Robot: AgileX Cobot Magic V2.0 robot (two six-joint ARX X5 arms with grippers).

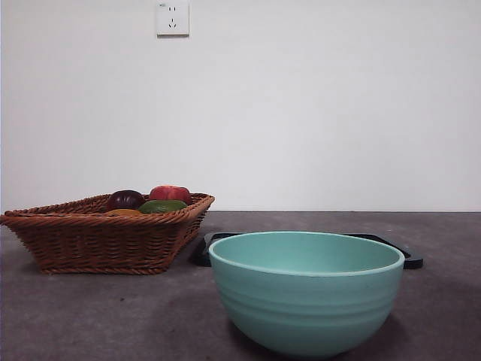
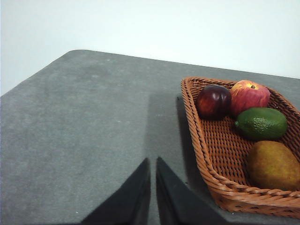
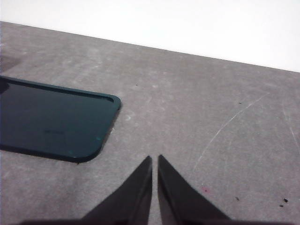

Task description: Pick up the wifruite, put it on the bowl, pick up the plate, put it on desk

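Each end effector (image 2: 153,164) (image 3: 154,161) has 2 matte black, tapering, pointed jaws.

Lab-like test bench: bare white wall (image 1: 316,105), wall socket (image 1: 172,18), grey desk (image 1: 113,316).

1. The bowl (image 1: 306,289) is standing nearest on the desk (image 1: 98,316), right of centre.
2. The plate (image 1: 409,258) is lying flat just behind the bowl.
3. The basket (image 1: 98,237) is sitting to the left, farther back than the bowl and just beside the plate.
4. The wifruite (image 2: 273,165) is lying in the basket with three other fruits (image 2: 260,123), at the near end of the row.
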